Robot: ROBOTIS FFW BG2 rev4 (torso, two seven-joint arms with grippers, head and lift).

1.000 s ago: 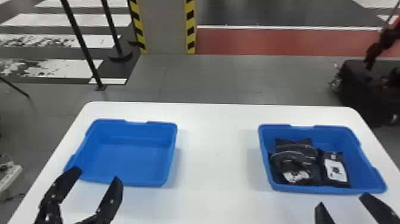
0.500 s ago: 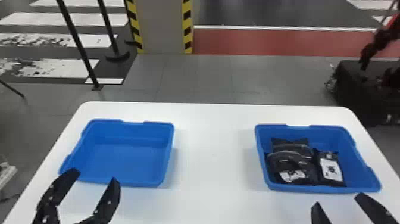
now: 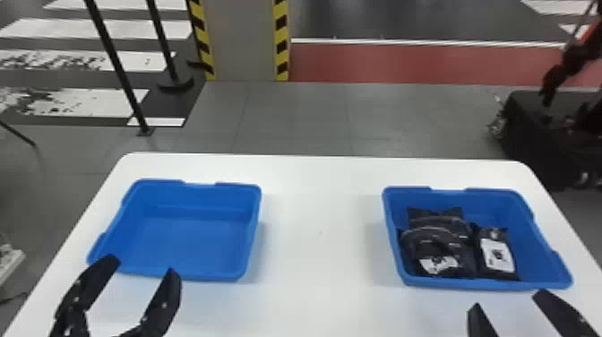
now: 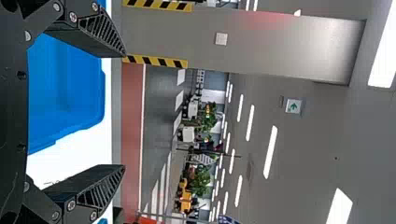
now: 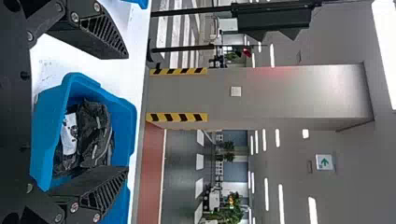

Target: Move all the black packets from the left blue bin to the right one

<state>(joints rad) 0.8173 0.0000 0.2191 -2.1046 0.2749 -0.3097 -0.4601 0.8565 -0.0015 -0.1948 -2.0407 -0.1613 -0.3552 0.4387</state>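
My left gripper [image 3: 142, 264] stands open over the near edge of the left blue bin [image 3: 192, 242], whose floor is bare. Several black packets [image 3: 441, 246] lie heaped in the left part of the right blue bin [image 3: 533, 264], with another black packet [image 3: 496, 255] bearing a white label beside them. My right gripper [image 3: 506, 301] is open in front of that bin, touching nothing. In the left wrist view the left gripper [image 4: 125, 112] has its fingers spread, with a blue bin [image 4: 70, 88] beyond. The right wrist view has the right gripper [image 5: 128, 112] spread before the packets [image 5: 93, 135].
Both bins stand on a white table [image 3: 320, 242], with a wide gap between them. Past its far edge are a pillar [image 3: 242, 40] with striped edges, dark posts [image 3: 117, 62] and a black case [image 3: 528, 121] on the floor.
The head view has shifted slightly, so the bins and table sit a little farther left than before. Both grippers remain open, and the packets keep their places in the right bin.
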